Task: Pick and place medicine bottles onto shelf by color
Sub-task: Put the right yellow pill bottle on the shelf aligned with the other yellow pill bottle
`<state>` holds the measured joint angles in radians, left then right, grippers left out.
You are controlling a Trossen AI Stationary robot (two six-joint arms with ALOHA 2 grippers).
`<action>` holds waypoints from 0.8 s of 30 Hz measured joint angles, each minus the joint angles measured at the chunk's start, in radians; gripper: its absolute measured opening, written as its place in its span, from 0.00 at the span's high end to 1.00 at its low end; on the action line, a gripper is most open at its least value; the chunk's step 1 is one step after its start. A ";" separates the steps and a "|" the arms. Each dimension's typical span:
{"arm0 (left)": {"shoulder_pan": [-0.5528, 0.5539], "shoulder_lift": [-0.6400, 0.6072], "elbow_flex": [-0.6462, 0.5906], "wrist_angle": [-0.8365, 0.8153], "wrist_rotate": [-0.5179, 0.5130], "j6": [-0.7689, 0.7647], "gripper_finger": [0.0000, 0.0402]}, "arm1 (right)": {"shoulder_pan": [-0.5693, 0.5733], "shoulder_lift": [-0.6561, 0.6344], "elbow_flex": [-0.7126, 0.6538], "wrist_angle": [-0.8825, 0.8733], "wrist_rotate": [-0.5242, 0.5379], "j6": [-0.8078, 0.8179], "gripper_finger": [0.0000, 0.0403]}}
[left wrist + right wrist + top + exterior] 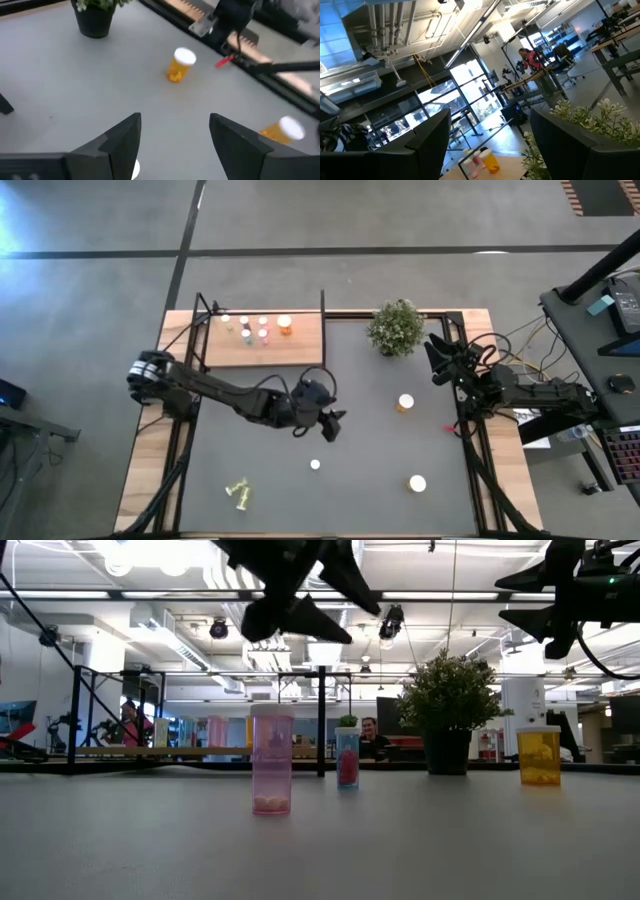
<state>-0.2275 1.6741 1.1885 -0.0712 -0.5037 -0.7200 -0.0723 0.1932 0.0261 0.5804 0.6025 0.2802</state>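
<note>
Left gripper [327, 423] hangs above mid-tabletop [380, 490], jaws apart and holding nothing; the left wrist view shows bare grey between its fingers [122, 142]. Just below it in the high view sits a small white-capped bottle [315, 465], and the low view gives it as the pink bottle [272, 760], upright and translucent. These look like light, rigid plastic with smooth round sides, likely to tip or skid, so I'd take it across the body under the cap.

Two orange bottles [405, 403] stand on the right half, and two yellow-green ones lie toppled near the front left. The shelf [262, 340] at the far left already carries a cluster of bottles, colours hard to sort from above.

Right gripper [437, 350] waits by the potted plant [396, 327], jaws parted and empty. Its wrist view looks toward the shelf from the side, as does the low view, which also shows bottle heights.
</note>
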 joint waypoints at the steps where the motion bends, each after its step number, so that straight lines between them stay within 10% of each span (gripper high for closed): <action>1: -0.003 0.014 0.000 0.004 0.000 0.008 0.45 | 0.000 0.000 0.000 0.000 0.000 0.000 0.35; 24: -0.039 0.138 -0.034 0.046 -0.030 0.150 0.45 | 0.000 0.000 0.000 0.000 0.000 0.000 0.35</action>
<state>-0.2669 1.8118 1.1541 -0.0254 -0.5335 -0.5703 -0.0725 0.1934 0.0261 0.5800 0.6029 0.2804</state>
